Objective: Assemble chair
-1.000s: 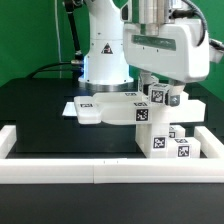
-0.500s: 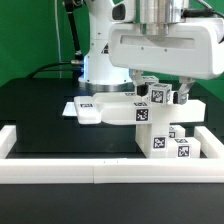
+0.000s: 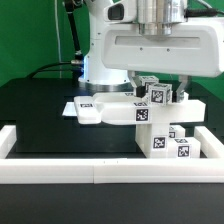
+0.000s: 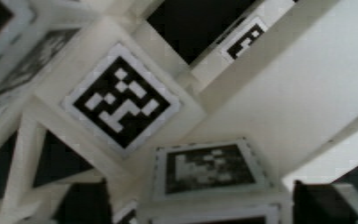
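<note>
Looking from the exterior view, I see my hand (image 3: 162,82) hanging low over the chair (image 3: 150,110), whose white tagged pieces stand together on the black worktop (image 3: 40,115), toward the exterior view's right. My fingers show below my wide white wrist housing there, and they stand well apart, on either side of a small tagged piece. The same view shows the white border rails (image 3: 90,171) around the worktop, and the marker board (image 3: 84,109) lying flat just beside the chair, on the exterior view's left. The wrist view shows none of these. It gives only a very close, tilted look at the chair's white blocks with their black-and-white tags (image 4: 123,97), and one tag is blurred. There I cannot tell the state of my fingers.
</note>
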`<state>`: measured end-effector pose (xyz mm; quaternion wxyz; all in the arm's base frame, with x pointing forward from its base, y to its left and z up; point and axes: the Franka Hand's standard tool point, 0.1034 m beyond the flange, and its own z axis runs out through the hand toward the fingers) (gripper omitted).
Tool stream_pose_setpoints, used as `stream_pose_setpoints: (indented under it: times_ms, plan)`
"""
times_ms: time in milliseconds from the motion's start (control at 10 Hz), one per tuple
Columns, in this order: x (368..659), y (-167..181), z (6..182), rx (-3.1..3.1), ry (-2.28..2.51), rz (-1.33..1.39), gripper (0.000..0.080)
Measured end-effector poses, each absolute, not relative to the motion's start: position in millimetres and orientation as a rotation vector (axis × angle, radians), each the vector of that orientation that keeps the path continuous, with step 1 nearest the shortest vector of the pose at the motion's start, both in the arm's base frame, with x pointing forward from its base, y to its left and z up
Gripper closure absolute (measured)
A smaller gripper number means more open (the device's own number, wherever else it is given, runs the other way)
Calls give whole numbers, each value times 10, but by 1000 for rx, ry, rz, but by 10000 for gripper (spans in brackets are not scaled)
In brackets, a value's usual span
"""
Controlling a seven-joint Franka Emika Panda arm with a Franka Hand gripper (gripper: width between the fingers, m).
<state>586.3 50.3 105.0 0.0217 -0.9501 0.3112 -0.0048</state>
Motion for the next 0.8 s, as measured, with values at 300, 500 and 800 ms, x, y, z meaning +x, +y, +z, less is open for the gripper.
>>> stream_pose_setpoints:
  times_ms: [300, 500, 800]
  plan:
    - [5862, 502, 1049, -2933, 999, -14, 531]
    - [5868, 504, 1047, -2854, 1199, -13, 531]
    - [5875, 516, 1047, -2661, 1576, -11, 531]
